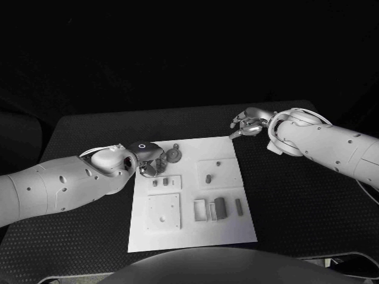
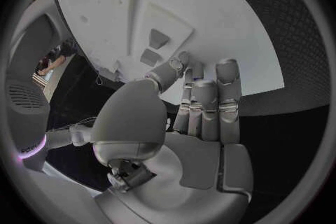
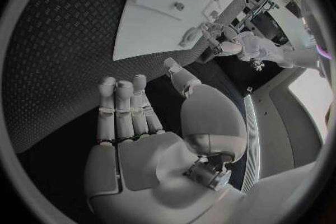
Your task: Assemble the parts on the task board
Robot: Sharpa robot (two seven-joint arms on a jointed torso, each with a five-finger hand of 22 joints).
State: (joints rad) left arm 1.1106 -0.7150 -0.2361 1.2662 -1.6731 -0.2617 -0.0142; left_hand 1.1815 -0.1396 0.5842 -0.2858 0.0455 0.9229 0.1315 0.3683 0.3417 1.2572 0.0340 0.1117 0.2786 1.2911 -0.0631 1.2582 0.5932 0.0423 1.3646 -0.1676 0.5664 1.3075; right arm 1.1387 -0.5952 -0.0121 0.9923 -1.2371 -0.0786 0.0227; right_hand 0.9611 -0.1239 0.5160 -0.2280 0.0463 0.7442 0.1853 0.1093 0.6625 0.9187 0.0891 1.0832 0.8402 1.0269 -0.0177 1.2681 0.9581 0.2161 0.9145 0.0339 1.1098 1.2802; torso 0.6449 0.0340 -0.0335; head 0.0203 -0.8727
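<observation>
Task board, a white plate, lies in the middle of the black table, its near edge close to the robot; on its near half sit a square raised plate and, beside it, a row of open white boxes and grey parts, well apart from either hand; farther in, a smaller plate and another each carry little pieces; at the board's far left corner the left hand rests over a round grey part, though whether it grips that piece I cannot tell; its wrist view shows the fingers bent, the thumb tip close to the index fingertip; farthest off, the right hand hovers just beyond the board's far right corner, above the table; its fingers extended and apart from the thumb, holding nothing.
</observation>
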